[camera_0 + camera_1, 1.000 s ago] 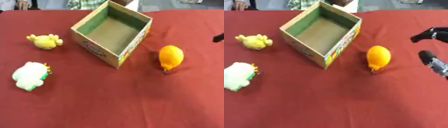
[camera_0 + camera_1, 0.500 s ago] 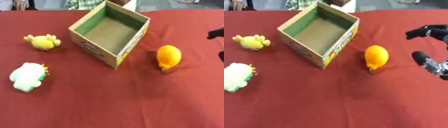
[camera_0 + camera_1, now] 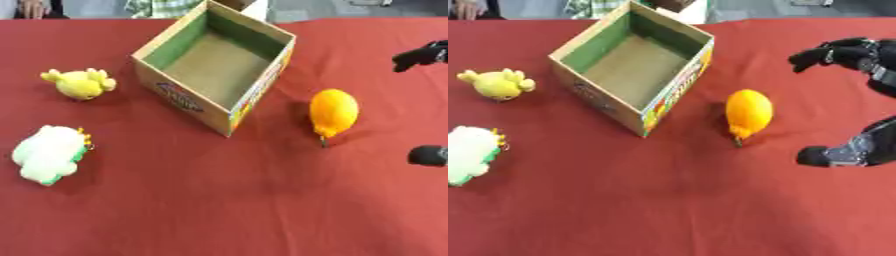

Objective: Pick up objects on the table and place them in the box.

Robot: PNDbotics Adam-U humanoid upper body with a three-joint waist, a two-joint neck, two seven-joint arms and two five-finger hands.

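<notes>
My right hand comes in from the table's right edge, spread wide and grasping nothing: the fingers reach in above, the thumb sits lower and nearer to me, and the red cloth shows in the gap between them. It is near the orange fruit but apart from it, on the fruit's right. The fruit lies on the table right of the middle, a small stem end pointing toward the near edge, and it is beside the box without touching it. The box is open-topped cardboard with a green inner lining and a brown floor, set askew toward the far edge, one corner pointing at me; printed colours run along its right wall. I can see nothing inside it. Left of the box, near the left edge, sits a small yellow toy, well clear of the box's wall. Nearer to me along that same left edge lies a white toy with green on its underside and a bit of yellow at its upper right side; it is well apart from the yellow one. All three things lie on the cloth outside the box. My left hand shows in neither view.
</notes>
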